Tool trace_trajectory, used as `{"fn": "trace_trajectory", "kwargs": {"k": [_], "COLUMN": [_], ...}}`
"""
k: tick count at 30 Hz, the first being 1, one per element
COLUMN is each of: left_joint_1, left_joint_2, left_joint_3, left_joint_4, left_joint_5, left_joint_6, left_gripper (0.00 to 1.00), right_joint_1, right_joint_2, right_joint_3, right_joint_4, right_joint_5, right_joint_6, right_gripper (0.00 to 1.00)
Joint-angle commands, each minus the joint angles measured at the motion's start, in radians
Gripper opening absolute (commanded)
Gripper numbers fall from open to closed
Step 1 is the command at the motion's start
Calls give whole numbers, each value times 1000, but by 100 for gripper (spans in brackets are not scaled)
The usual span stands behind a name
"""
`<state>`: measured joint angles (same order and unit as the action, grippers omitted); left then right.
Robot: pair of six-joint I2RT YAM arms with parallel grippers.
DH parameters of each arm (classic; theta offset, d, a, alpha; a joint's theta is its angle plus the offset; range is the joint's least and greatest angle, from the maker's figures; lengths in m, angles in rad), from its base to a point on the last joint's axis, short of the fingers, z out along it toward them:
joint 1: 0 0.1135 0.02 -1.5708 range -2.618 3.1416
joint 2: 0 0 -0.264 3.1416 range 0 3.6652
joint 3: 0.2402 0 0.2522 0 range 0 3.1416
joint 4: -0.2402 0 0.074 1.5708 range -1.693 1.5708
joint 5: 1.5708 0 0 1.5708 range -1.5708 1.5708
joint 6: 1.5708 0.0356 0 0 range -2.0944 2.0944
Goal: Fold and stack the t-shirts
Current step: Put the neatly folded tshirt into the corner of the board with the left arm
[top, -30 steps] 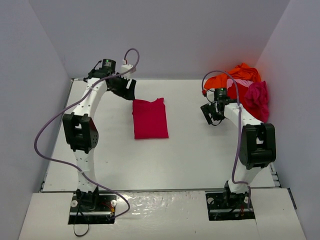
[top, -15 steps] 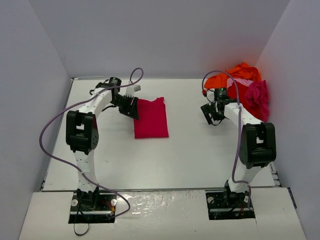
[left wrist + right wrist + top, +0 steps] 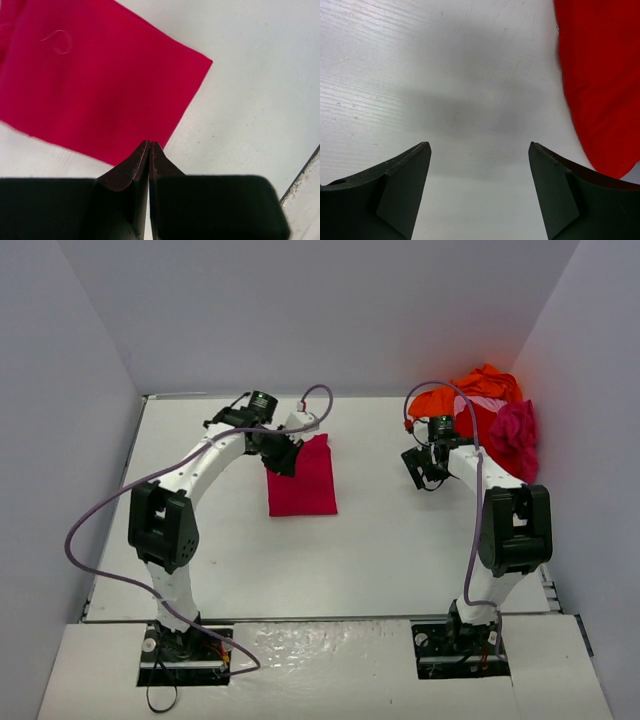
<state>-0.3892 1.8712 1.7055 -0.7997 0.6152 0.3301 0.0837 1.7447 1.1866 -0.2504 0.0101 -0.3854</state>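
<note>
A crimson t-shirt [image 3: 305, 485] lies folded into a flat rectangle left of the table's middle; the left wrist view shows it as a smooth sheet [image 3: 100, 85]. My left gripper [image 3: 285, 455] hovers over its far left corner, shut, with nothing between the fingertips [image 3: 150, 144]. A heap of loose t-shirts sits at the back right: orange [image 3: 485, 380], pale pink [image 3: 482, 405], red [image 3: 468, 422] and magenta [image 3: 515, 435]. My right gripper [image 3: 420, 468] stands open just left of that heap, over bare table [image 3: 479, 145], with red cloth [image 3: 605, 75] off its right finger.
Pale walls [image 3: 90, 360] close the white table [image 3: 400, 550] in on the left, back and right. The table's edge [image 3: 306, 172] shows at the lower right of the left wrist view. A purple cable [image 3: 100, 510] loops off the left arm.
The left arm swung right from the table's back left to over the crimson t-shirt's corner, and its jaws closed on the way. The right arm stayed still.
</note>
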Motion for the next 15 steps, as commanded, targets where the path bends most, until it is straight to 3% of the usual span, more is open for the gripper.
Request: {"fn": "trace_trajectory", "kwargs": {"k": [1, 8, 12, 15], "left_joint_1": [-60, -79, -59, -36], "left_joint_2": [95, 324, 509, 562], "left_joint_3": [47, 182, 353, 395], "left_joint_4": [-26, -39, -166, -210], "left_joint_5": [-51, -135, -168, -230], "left_joint_6": [81, 119, 139, 135], "left_gripper": [0, 0, 0, 0], "right_joint_1": [-2, -6, -6, -6], "right_joint_2": [-53, -77, -84, -93], "right_joint_3": [10, -7, -11, -17], "right_joint_4": [8, 10, 8, 10], "right_joint_5": [1, 5, 3, 5], "right_joint_6": [15, 10, 8, 0], "right_gripper": [77, 76, 77, 77]}}
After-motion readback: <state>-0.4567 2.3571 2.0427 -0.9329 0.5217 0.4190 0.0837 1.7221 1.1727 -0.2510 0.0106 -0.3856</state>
